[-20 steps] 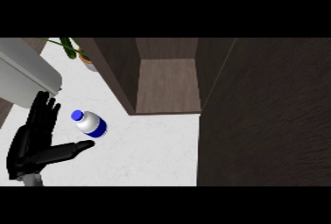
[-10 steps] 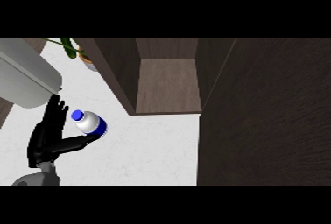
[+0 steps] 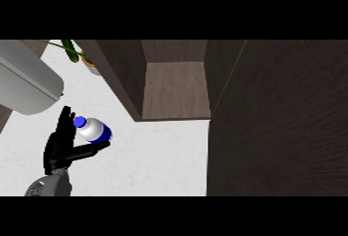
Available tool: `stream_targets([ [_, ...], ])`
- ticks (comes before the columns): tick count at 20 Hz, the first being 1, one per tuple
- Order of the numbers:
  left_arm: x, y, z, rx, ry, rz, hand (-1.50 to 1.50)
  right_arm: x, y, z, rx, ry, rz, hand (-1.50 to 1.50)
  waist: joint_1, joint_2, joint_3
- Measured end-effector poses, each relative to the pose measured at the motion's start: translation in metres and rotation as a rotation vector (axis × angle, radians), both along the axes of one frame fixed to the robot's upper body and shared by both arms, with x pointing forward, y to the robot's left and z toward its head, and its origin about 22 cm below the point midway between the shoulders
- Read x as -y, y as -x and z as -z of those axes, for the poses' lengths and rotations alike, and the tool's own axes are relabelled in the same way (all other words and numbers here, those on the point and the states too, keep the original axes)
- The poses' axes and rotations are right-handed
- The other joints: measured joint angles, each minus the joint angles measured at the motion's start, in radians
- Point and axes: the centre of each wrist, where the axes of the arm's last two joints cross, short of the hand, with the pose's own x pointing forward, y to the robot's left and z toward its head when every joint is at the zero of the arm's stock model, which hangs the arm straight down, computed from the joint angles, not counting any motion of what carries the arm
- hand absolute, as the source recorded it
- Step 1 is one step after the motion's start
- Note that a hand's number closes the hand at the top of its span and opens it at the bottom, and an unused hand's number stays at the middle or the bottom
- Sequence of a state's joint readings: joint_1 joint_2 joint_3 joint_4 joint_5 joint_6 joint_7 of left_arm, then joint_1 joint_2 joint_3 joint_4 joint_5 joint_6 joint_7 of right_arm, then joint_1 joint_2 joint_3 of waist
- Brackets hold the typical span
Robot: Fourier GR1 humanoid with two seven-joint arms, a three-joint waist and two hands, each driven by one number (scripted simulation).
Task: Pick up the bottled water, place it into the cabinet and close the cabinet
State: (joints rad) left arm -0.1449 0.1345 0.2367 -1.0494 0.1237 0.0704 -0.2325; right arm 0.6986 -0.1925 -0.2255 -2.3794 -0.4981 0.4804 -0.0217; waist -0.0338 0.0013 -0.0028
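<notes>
Left hand point(image 3: 60, 146) at lower left, fingers straight up along the bottled water's point(image 3: 93, 130) left side, thumb under it, touching, not wrapped around. Bottle stands on white counter point(image 3: 156, 156), blue cap up. Grey cylinder point(image 3: 27, 87) just above-left. Open cabinet point(image 3: 173, 87) to upper right, its dark door point(image 3: 279, 120) standing open at right. Potted plant point(image 3: 85, 57) at top.

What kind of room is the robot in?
Probably a kitchen: a white counter with an open wooden cabinet standing on it, a water bottle by the robot's left hand, and a potted plant.
</notes>
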Motion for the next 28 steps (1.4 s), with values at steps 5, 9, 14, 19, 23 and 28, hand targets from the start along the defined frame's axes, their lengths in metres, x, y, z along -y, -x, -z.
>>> stream_targets([
  [5, -0.004, 0.006, 0.025, 0.012, 0.033, -0.028, -1.5, 0.003, 0.003, 0.0, 0.004, -0.003, -0.002, -1.5, 0.002, 0.001, -0.001],
  [9, 0.0, 0.011, 0.042, 0.03, 0.106, -0.016, -1.5, 0.002, 0.006, 0.002, 0.001, -0.025, -0.001, -1.5, 0.001, 0.001, -0.001],
  [14, 0.001, 0.011, 0.054, 0.068, 0.178, 0.039, -1.5, 0.005, 0.011, 0.003, -0.001, -0.033, -0.008, -1.5, -0.002, 0.001, -0.001],
  [19, 0.01, 0.011, 0.065, 0.114, 0.24, 0.056, 1.5, 0.01, 0.016, 0.002, -0.001, -0.025, 0.002, -1.5, 0.0, 0.001, -0.001],
  [23, 0.019, 0.002, 0.067, 0.163, 0.33, 0.05, 1.5, 0.012, 0.016, 0.001, 0.006, -0.026, 0.007, -1.5, 0.002, 0.002, -0.001],
  [28, 0.022, -0.001, 0.07, 0.198, 0.378, 0.074, 1.5, 0.016, 0.022, 0.0, 0.005, -0.018, 0.01, -1.5, 0.003, 0.001, -0.001],
])
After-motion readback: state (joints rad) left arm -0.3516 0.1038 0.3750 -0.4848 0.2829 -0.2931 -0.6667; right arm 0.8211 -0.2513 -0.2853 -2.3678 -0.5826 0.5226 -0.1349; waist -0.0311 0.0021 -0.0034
